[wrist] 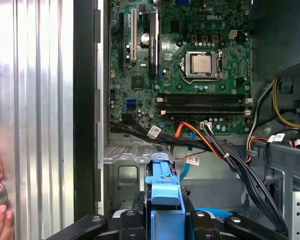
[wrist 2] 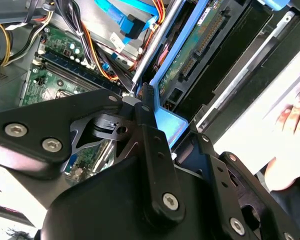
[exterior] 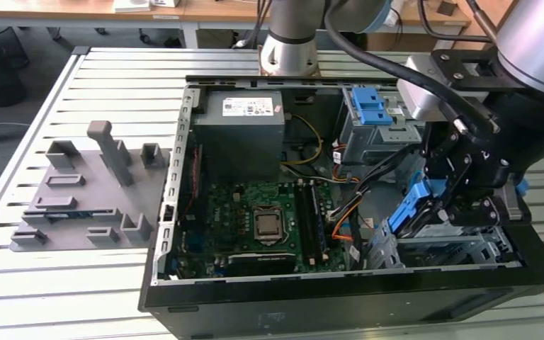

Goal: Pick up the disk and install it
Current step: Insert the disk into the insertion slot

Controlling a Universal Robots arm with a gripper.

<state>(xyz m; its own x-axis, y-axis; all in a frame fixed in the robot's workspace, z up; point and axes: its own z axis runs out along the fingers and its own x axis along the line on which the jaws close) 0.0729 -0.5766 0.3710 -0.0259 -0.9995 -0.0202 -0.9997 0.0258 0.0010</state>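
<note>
Pincer (exterior: 442, 205) is clamped on the disk (exterior: 409, 212). In the second wrist view we see a black finger (wrist 2: 151, 135) pressed on the blue bracket (wrist 2: 165, 125). In the first wrist view the bracket (wrist: 162, 187) sits between the pincer's (wrist: 165, 215) two sides. Disk hangs on edge, tilted, right at the pincer, and we see its green board (wrist 2: 190, 50) in the second wrist view. Just below the pincer is the metal cage (exterior: 452, 248) in a corner of the open case (exterior: 348, 297). Disk's low edge is at the cage top; we cannot tell if it touches.

Motherboard (exterior: 263, 223) lies to the exterior view's left of the pincer, with cables (exterior: 343, 212) between them. Power supply (exterior: 239, 124) sits farther off. Light-blue tabs (exterior: 371, 106) top a second cage near the pincer. Grey fixture (exterior: 83, 191) is on the table (exterior: 111, 297), well apart from the pincer and outside the case. We see a hand (wrist 2: 292, 120) near the pincer, outside the case wall.
</note>
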